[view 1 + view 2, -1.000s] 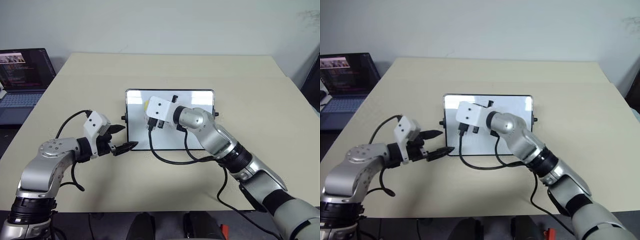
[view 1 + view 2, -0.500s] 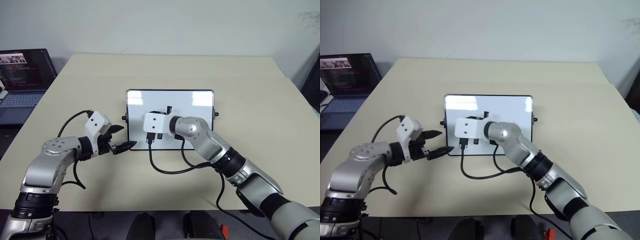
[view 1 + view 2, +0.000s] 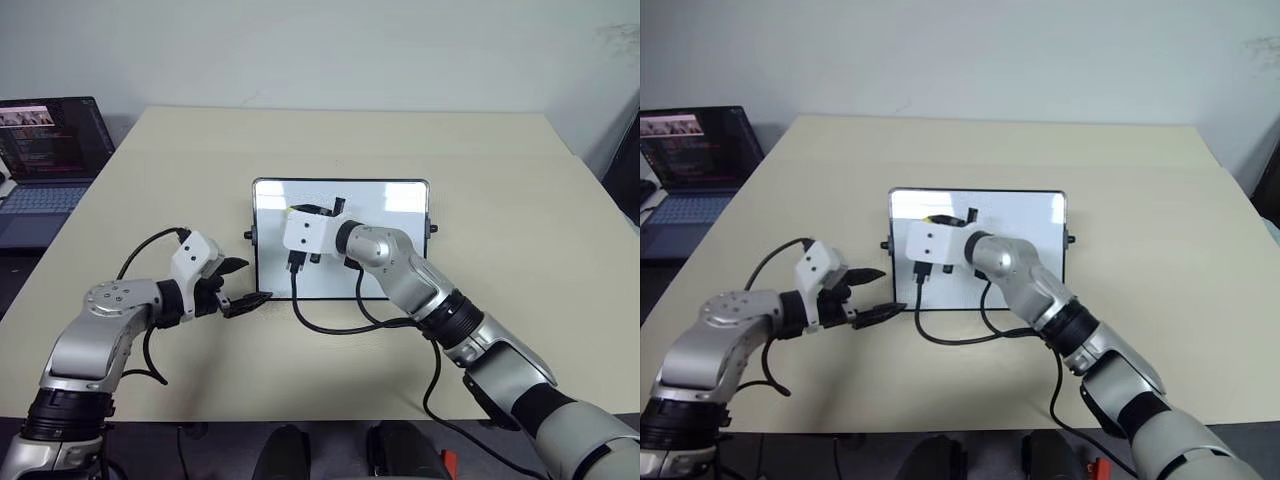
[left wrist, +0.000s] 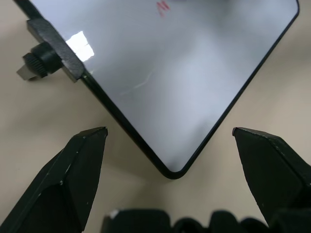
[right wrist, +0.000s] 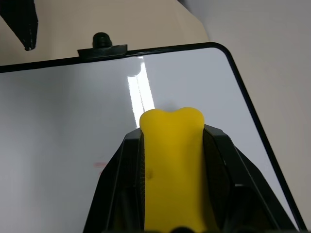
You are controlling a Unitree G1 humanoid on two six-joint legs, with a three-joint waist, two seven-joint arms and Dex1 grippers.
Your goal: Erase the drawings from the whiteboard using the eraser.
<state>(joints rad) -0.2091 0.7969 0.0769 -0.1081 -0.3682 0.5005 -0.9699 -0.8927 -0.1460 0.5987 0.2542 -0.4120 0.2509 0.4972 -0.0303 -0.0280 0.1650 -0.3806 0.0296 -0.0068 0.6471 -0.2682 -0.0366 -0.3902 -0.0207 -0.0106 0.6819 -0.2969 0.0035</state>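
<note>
Nearest you, your left gripper (image 3: 247,283) hovers over the beige table (image 3: 520,230) with its black fingers (image 4: 73,170) spread wide and empty, just off the near left corner of the glossy white rectangular whiteboard (image 3: 390,195) with its thin black frame. Farther in, your right gripper (image 5: 171,160) has its fingers clenched on the small yellow block eraser (image 5: 171,141), held over the board's left part. A faint red scribble (image 4: 162,6) marks the board. An open laptop (image 3: 45,150) sits far left.
</note>
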